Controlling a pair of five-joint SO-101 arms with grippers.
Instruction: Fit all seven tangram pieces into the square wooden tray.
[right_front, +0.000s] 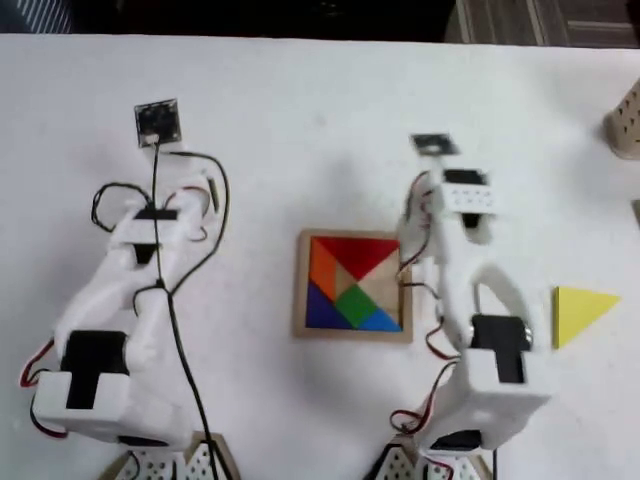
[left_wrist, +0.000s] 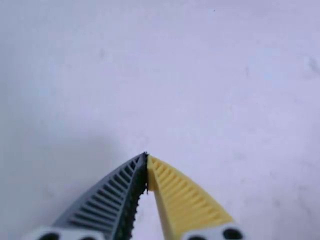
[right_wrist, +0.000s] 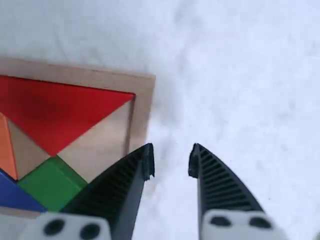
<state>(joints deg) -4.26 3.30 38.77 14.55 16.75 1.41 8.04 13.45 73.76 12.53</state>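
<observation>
The square wooden tray lies mid-table and holds a red triangle, an orange piece, a green square and blue pieces. Bare wood shows beside the red triangle and the green square. A yellow triangle lies flat on the table, right of the right arm. My right gripper is open and empty, just off the tray's right rim. My left gripper is shut on nothing over bare table, far left of the tray.
The left arm stands left of the tray with black cables looping around it. A pale holed object sits at the table's right edge. White tabletop stretches behind the tray.
</observation>
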